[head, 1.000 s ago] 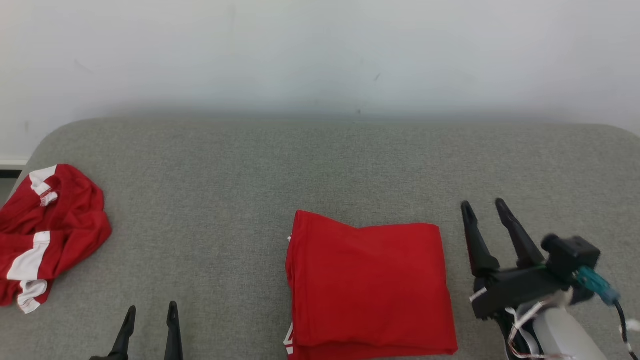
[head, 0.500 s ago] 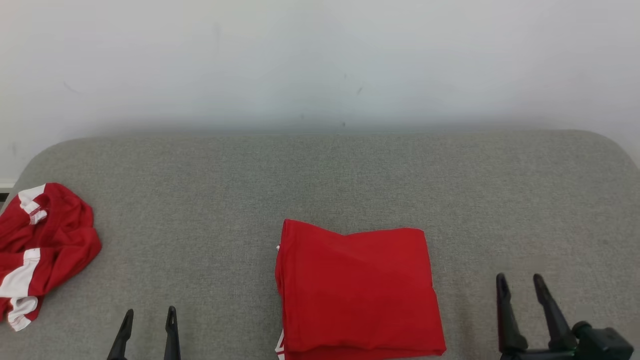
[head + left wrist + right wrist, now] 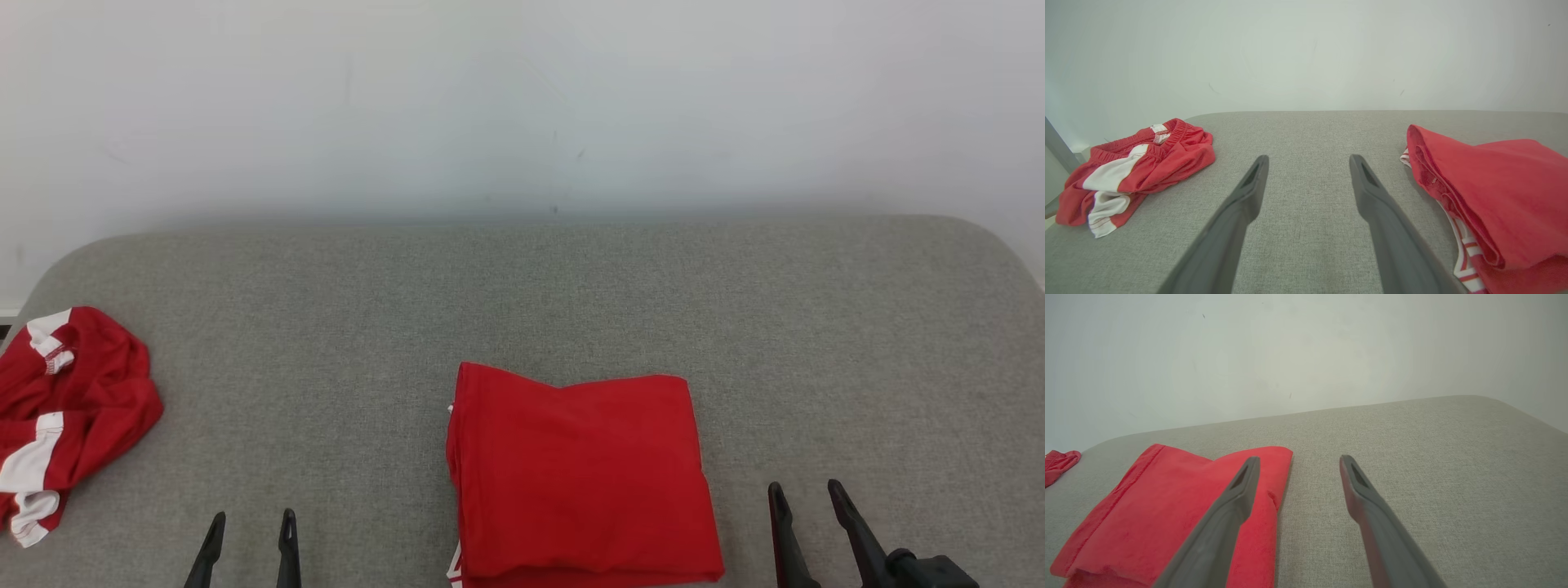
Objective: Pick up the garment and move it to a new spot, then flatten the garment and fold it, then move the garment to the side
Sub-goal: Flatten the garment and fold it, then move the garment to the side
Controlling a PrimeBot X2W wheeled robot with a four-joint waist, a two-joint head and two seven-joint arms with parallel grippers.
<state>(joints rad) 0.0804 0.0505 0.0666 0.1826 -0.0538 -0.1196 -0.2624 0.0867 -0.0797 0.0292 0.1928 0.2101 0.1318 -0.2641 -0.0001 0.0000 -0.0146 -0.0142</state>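
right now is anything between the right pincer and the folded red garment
Nothing visible does. The right pincer, open, sits just right of the folded red garment, with bare grey cushion between them. The crumpled red and white shorts lie far off at the left edge.
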